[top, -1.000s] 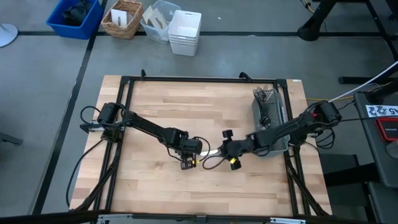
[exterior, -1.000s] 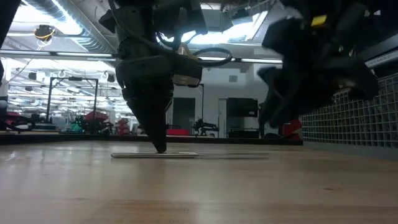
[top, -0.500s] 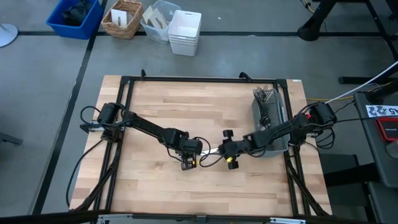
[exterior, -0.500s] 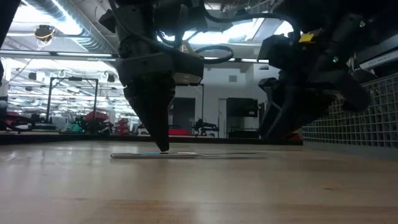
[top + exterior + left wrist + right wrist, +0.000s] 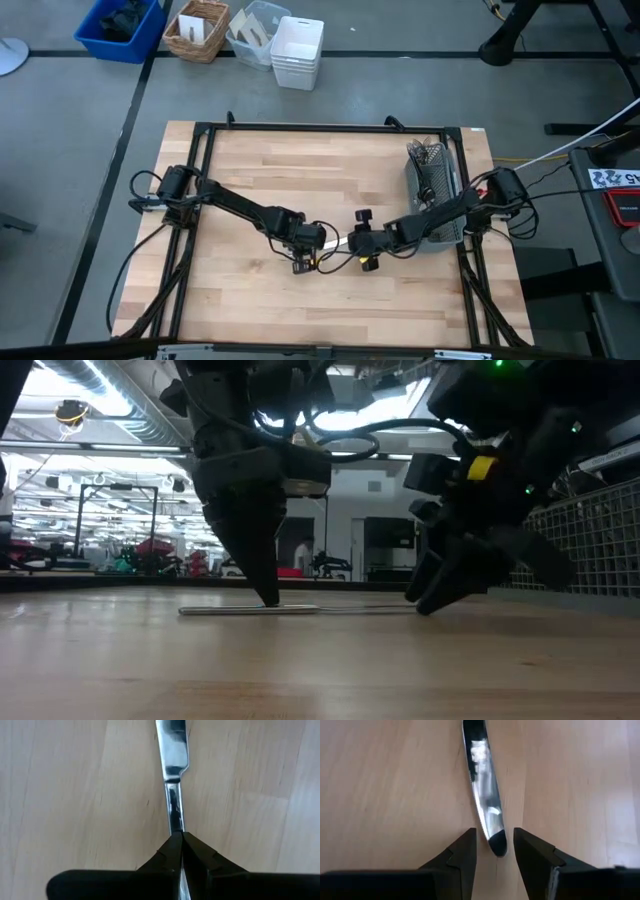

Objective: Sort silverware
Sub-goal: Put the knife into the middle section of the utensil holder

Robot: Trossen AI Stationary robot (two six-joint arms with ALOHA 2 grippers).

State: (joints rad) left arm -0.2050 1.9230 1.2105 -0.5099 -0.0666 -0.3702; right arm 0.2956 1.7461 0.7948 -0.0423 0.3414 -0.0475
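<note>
Since a second ago, the right end effector [image 5: 350, 243] has dropped almost straight down to the wooden worktop [image 5: 250, 170]. Its fingers [image 5: 462, 855] stand apart, straddling the rounded blade tip of the table knife [image 5: 337, 243] without gripping it. That knife lies flat just below the high view's centre, well clear of every worktop edge, with bare wood open all around. A dark wire-mesh caddy [image 5: 433, 190] stands along the right edge, behind the right arm. Low in the centre, the left end effector [image 5: 303, 256] is pinched tight on the knife's handle, fingertips down at the wood.
</note>
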